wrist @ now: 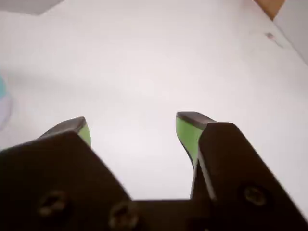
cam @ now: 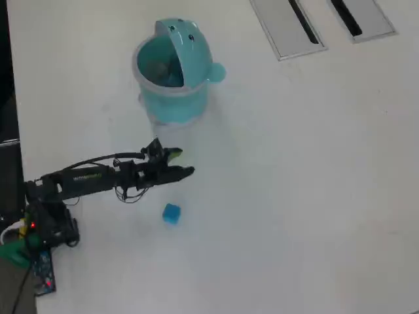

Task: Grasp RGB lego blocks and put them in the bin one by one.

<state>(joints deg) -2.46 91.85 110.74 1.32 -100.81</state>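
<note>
Hovering over the white surface point(cam: 294, 196), the claw point(wrist: 132, 126) stands wide apart with nothing between its green-padded fingertips point(wrist: 186, 132); the wrist view shows only bare surface ahead. In the overhead view the blue lego block point(cam: 171, 213) lies just below the claw point(cam: 184, 161), and the teal bin point(cam: 173, 72) sits above it with its lid flipped up; something dark lies inside, too dim to name. To grasp well, I reckon the arm should swing toward the blue cube, centre it between the pads, then drop straight and close squarely on two flat faces.
</note>
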